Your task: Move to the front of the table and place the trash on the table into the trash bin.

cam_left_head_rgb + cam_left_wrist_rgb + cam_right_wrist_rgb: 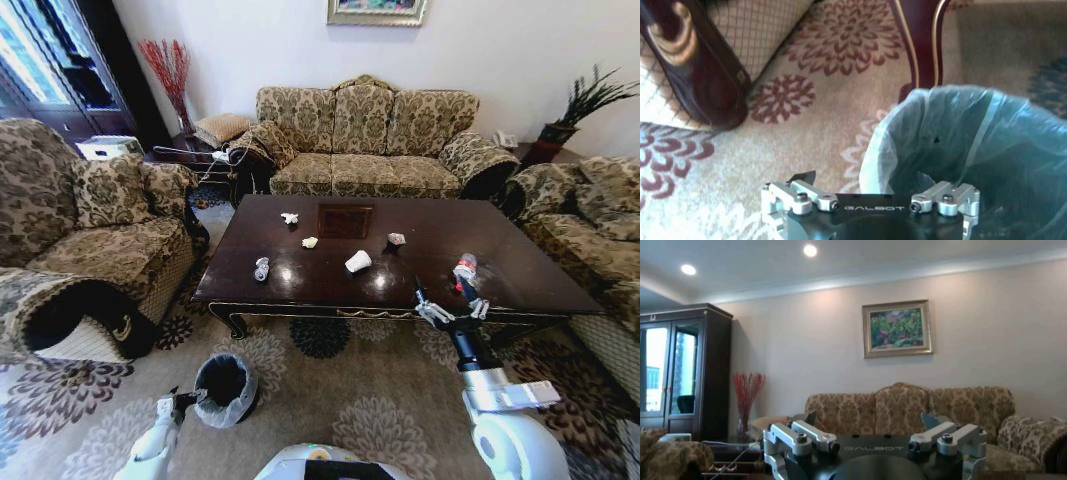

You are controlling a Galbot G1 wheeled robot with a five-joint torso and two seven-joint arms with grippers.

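Six pieces of trash are scattered across the table, the bottle near its front edge beside the right gripper, fingers spread; the left gripper, fingers apart, hangs at the trash bin rim

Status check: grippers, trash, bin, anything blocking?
Right gripper open at table front edge, just short of bottle. Left gripper open beside trash bin. Cup, wads on table. No obstruction.
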